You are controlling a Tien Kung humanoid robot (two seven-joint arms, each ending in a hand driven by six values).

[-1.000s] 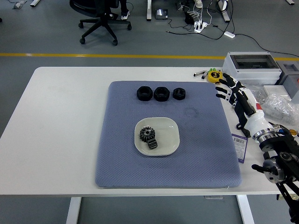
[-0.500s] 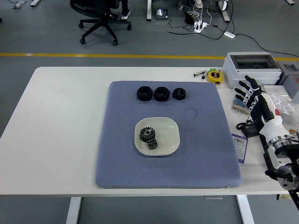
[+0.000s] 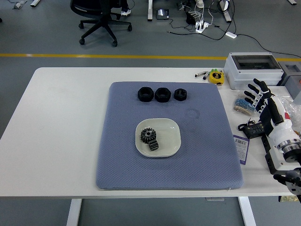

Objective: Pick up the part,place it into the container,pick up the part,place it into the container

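Right hand [image 3: 261,95] has pulled back toward the right edge of the head view since the earlier frames, off the blue mat and over the clutter at the surface's right side. Fingers [image 3: 254,89] spread wide, holding nothing, palm tipped up, white forearm running down to the lower right corner. Left arm not seen.

Head view, rest of scene unchanged: white surface [image 3: 61,122] carries a blue-grey mat [image 3: 197,150]. On the mat's middle sits a pale square-ish dish [image 3: 170,139], the container. Inside it, two dark parts: a toothed gear [image 3: 148,134] lying flat and a second dark part [image 3: 153,146] just below it, touching or overlapping it; can't tell which.

Near the mat's far edge, a row of three black nut-like parts: left one [image 3: 145,94], middle one [image 3: 162,94], smaller right one [image 3: 180,94]. Left two nearly touching, third just beside them. All three on the mat, well apart from the dish.

Right side of surface: yellow tape measure [image 3: 216,76] near the far edge, grey lidded box [image 3: 251,63] just beside it, a small black item [image 3: 250,129] and a printed label [image 3: 240,146] under or near the forearm, clear plastic bags [image 3: 288,101] behind the hand.

Floor beyond: yellow line [image 3: 94,56], office chair [image 3: 99,21], cables.
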